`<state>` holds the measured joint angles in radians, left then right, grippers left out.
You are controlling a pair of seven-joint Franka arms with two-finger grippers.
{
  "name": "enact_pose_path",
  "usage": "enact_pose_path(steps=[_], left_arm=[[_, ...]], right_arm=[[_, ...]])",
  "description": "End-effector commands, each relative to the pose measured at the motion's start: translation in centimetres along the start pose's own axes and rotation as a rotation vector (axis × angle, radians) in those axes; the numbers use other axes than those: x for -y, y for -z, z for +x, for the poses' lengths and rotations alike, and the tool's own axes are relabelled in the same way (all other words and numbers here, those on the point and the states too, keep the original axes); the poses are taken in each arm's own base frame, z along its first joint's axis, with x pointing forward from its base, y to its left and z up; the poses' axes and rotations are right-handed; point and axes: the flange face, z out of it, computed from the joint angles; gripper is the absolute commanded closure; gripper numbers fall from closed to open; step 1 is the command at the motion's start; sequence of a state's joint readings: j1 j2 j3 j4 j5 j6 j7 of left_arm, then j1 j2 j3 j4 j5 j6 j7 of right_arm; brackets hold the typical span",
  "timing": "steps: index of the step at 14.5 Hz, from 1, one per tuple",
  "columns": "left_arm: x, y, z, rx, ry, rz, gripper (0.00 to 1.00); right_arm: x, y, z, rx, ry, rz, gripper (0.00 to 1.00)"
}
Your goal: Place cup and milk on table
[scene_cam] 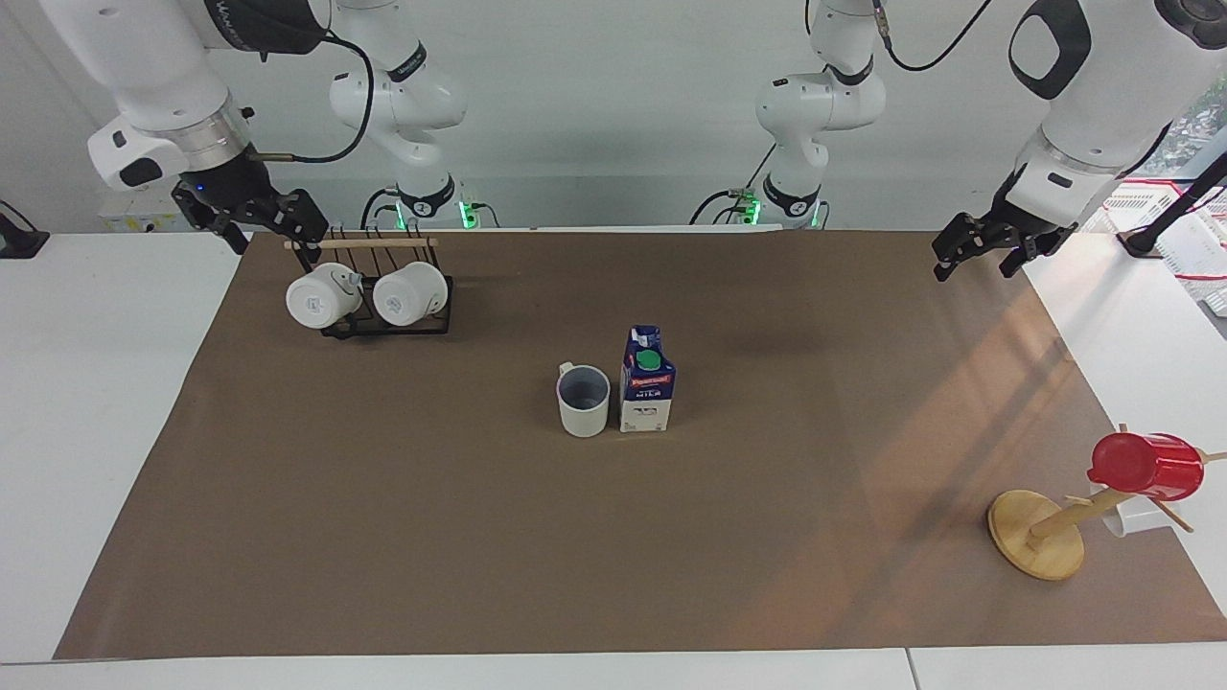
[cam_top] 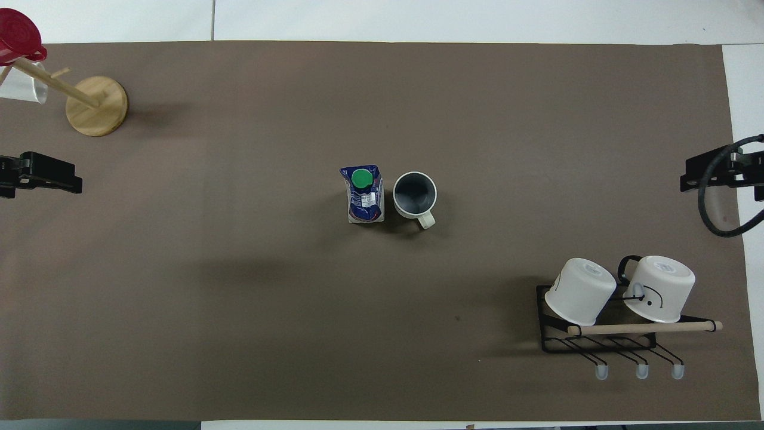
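The off-white cup with a grey-blue inside stands upright on the brown paper sheet of the table, mid-table. The milk carton stands upright right beside it, toward the left arm's end. Both also show in the overhead view, the cup and the milk. My left gripper hangs open and empty over the sheet's edge at its own end. My right gripper hangs open and empty over the sheet's edge at its end, by the mug rack.
A black wire rack holds two white mugs on their sides near the right arm's base. A wooden mug tree with a red cup stands at the left arm's end, farther from the robots.
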<state>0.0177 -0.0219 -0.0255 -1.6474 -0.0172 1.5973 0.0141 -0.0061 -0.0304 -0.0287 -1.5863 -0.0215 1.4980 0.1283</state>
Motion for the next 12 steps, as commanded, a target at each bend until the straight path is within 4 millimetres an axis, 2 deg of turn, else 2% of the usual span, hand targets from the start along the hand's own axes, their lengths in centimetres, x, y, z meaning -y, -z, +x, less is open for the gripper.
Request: enact_pose_path(steps=[1,4,7,12], left_arm=[[-0.06,0.22,-0.59,-0.016,-0.014,-0.019,0.0],[-0.21,0.38,-0.61,-0.021,-0.016,-0.017,0.0],[-0.22,0.44,-0.68,-0.019,-0.016,-0.017,0.0],[-0.39,0.52,-0.73,-0.021,-0.014,-0.017,0.0]], right_arm=[[-0.07,-0.12,-0.14,0.011,-0.012,0.011,0.0],[0.44,-0.07,-0.16,0.007,0.014,0.013,0.0],[0.66,0.22,0.24,-0.033,0.168,0.015,0.0],[0.83,0.2,0.33,-0.037,0.122,0.014,0.0]])
